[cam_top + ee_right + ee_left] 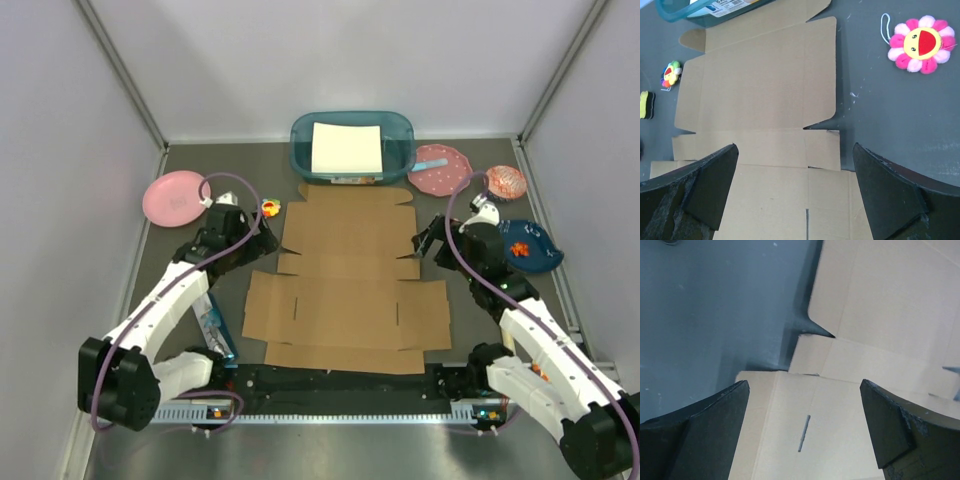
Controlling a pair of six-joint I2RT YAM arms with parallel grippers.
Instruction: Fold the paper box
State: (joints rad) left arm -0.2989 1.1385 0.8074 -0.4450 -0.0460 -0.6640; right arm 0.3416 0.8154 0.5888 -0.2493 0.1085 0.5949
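The paper box (345,280) lies flat and unfolded on the dark table, a brown die-cut sheet with flaps on all sides. My left gripper (262,240) is open and empty, above the sheet's left edge near the notch between two flaps. In the left wrist view the open gripper (802,410) frames the cardboard (880,315) and a slot. My right gripper (425,243) is open and empty, above the sheet's right edge. In the right wrist view the gripper (795,185) stands over the cardboard (765,85), not touching it.
A teal bin (300,135) with a white sheet stands just behind the box. A pink plate (175,197) is back left; a dotted pink plate (440,170) and a dark blue plate (528,247) are right. A flower plush (920,44) lies right of the box, a small toy (270,208) near its left corner.
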